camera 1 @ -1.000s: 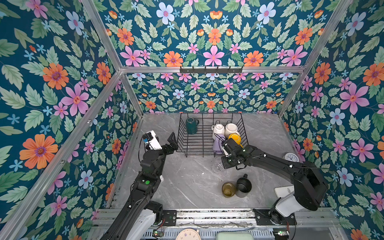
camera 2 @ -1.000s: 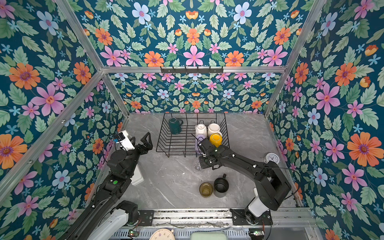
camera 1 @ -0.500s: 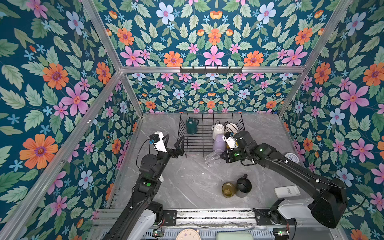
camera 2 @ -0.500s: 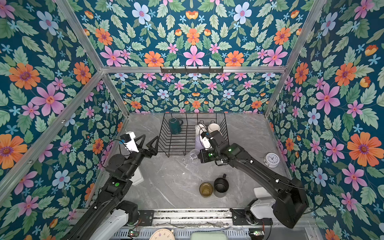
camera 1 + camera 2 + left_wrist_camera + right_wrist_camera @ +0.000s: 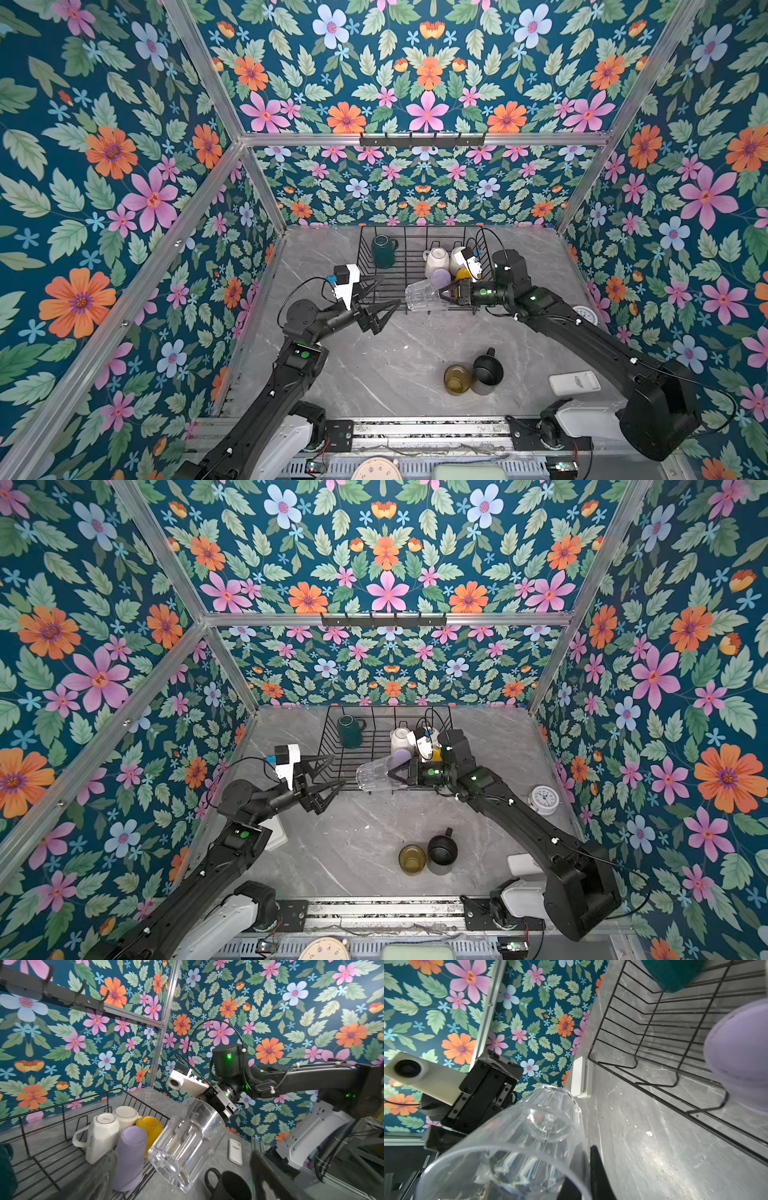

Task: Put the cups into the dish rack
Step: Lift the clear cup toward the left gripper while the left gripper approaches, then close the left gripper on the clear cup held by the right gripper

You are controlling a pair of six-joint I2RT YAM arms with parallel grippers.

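My right gripper (image 5: 446, 293) is shut on the rim of a clear glass (image 5: 426, 295), held sideways over the front edge of the black wire dish rack (image 5: 415, 239), with one finger inside the rim. My left gripper (image 5: 388, 293) stands open just left of the glass base, apart from it. In the rack stand a dark green mug (image 5: 383, 251), two white mugs (image 5: 436, 261), a lilac tumbler (image 5: 129, 1153) and a yellow mug (image 5: 149, 1126). An amber glass (image 5: 457, 379) and a black mug (image 5: 487, 370) stand on the table in front.
A white alarm clock (image 5: 544, 799) sits by the right wall and a flat white device (image 5: 575, 382) near the right arm's base. A white box (image 5: 580, 1077) lies against the left wall. A black hook rail (image 5: 422, 139) hangs on the back wall.
My right gripper has raised the clear glass off the table and turned it sideways towards the left. My left arm has swung in towards the glass, jaws still open.
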